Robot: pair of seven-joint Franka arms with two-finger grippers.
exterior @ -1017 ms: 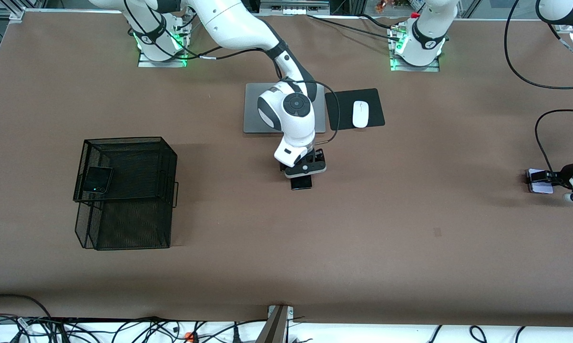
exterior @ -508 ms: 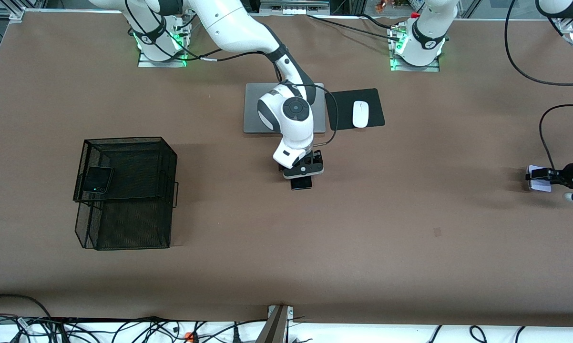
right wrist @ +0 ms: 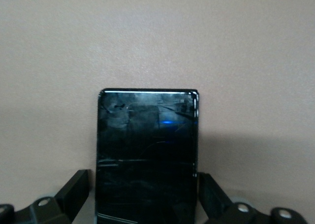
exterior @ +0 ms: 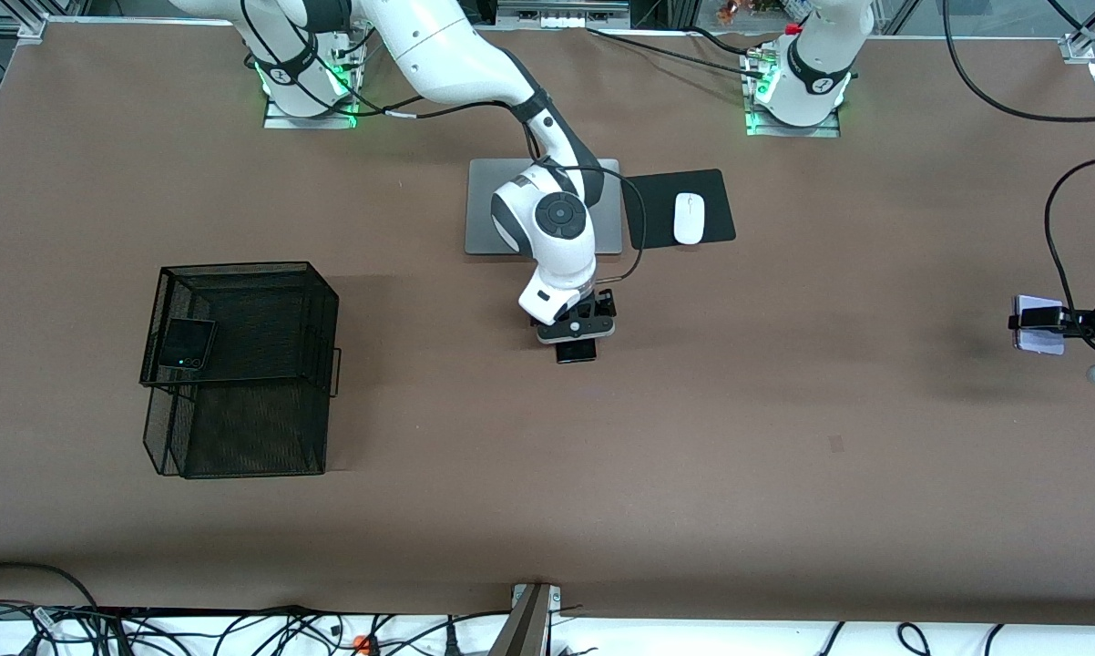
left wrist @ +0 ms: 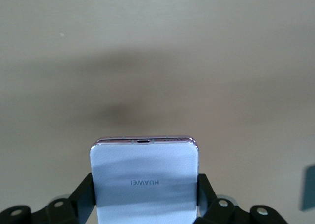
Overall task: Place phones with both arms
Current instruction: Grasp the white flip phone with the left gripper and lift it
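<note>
The long slim black phone [exterior: 576, 352] lies flat on the table in the middle. My right gripper [exterior: 576, 337] is low over it, open, with a finger on each side of the phone [right wrist: 147, 150] and a small gap at each. My left gripper [exterior: 1038, 319] is shut on the pale lavender-white phone [exterior: 1044, 342] and holds it above the table at the left arm's end; the fingers [left wrist: 204, 189] press both long edges of the phone [left wrist: 145, 175]. The small squarish black phone [exterior: 186, 343] lies in the black mesh basket [exterior: 238, 266].
A closed grey laptop [exterior: 488, 214] lies beside the right arm's wrist, farther from the front camera than the slim phone. A white mouse [exterior: 689, 219] sits on a black pad [exterior: 652, 214] next to the laptop. The basket stands toward the right arm's end.
My left gripper has lifted the lavender-white phone off the table; its shadow has separated from it. My right gripper has shifted slightly and settled lower over the slim black phone.
</note>
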